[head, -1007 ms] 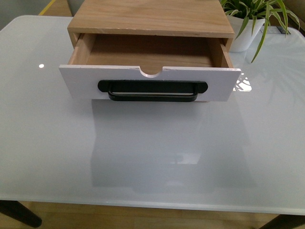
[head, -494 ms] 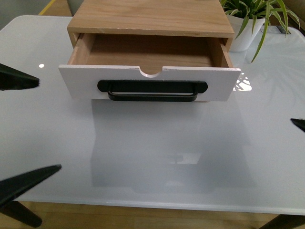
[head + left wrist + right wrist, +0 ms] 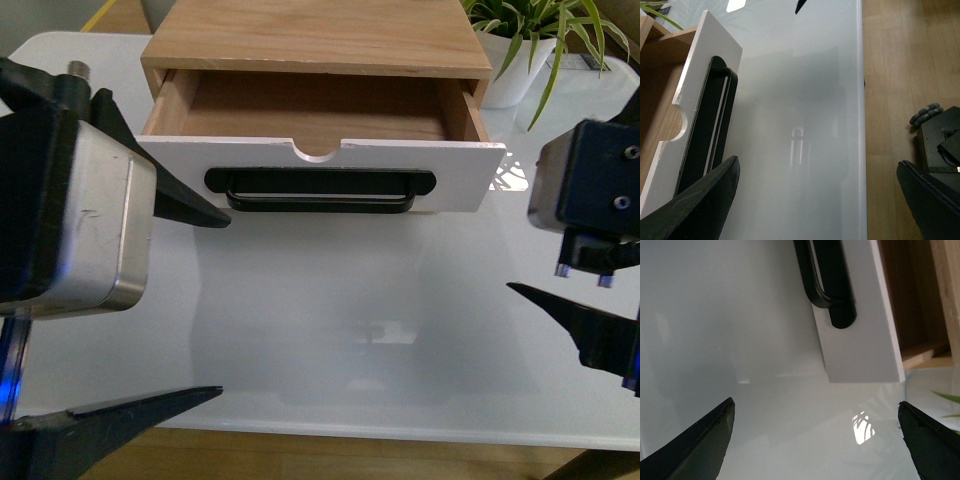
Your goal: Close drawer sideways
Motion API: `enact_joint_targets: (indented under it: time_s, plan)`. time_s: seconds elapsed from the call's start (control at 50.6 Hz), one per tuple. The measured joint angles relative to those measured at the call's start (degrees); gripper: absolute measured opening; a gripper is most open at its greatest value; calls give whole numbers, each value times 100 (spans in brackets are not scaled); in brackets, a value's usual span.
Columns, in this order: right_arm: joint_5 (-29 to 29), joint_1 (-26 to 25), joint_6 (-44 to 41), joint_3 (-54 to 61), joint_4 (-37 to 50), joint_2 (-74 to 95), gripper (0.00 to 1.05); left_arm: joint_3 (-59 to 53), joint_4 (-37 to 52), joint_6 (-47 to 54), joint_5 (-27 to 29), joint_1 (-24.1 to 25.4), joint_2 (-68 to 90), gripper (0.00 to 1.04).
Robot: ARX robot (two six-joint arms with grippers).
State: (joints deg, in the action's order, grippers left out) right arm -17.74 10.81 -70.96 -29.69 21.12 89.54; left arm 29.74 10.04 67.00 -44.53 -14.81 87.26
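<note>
The drawer has a white front panel, a long black bar handle and a semicircular notch in its top edge. It stands pulled out of a light wood cabinet, and its inside is empty. My left gripper is open and empty, in front of the drawer's left end. My right gripper is open and empty, off the drawer's right end. In the left wrist view, the left gripper hangs over the table beside the drawer front. In the right wrist view, the right gripper is short of the panel's end.
The cabinet stands at the back of a glossy white table. A potted plant stands right of the cabinet. The table's front edge and the wooden floor show in the left wrist view.
Both grippers have come into the front view from the sides and moved toward the drawer front. The drawer has not moved.
</note>
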Motion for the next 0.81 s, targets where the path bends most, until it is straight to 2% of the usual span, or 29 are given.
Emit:
enact_joint_targets:
  time_s: [0.415,0.81]
  plan:
    - [286,643,-485,-501,280,909,96,621,262,289,-4,-306,925,96]
    - [363,962,-588,-822,310,1276,96,1093,286,297,107,-496,1491,96]
